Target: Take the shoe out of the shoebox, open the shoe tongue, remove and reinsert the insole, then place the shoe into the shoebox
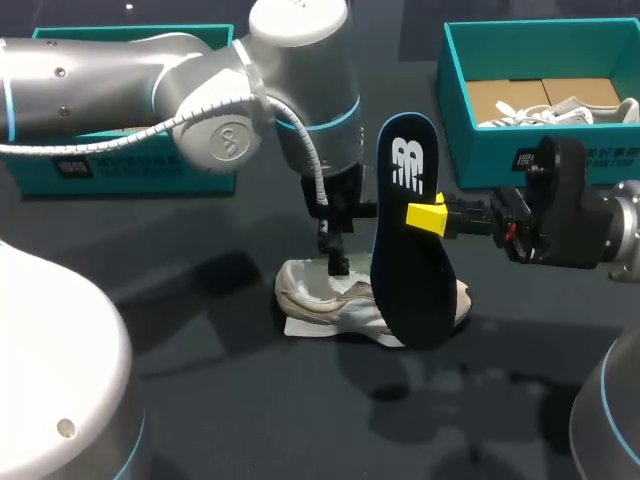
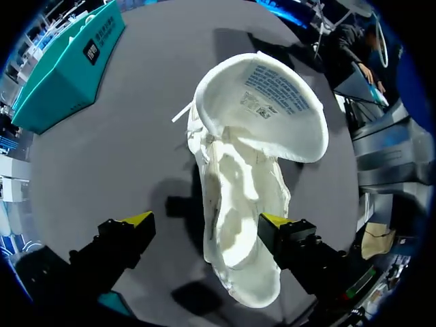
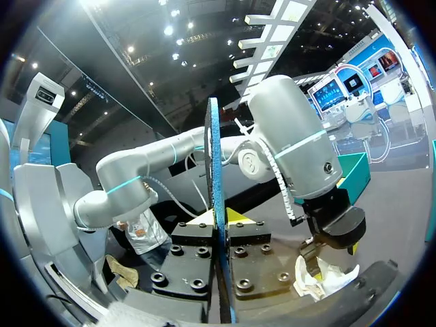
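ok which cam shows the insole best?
Head view: the insole faces the camera, nearly whole, held by the right end effector. Right wrist view shows it only edge-on. Left wrist view misses it and shows just the shoe.

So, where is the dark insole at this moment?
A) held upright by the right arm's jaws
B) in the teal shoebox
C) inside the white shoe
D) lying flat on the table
A: the insole stands upright, clamped from both sides between the right arm's jaws, close by the white shoe and not inside it.
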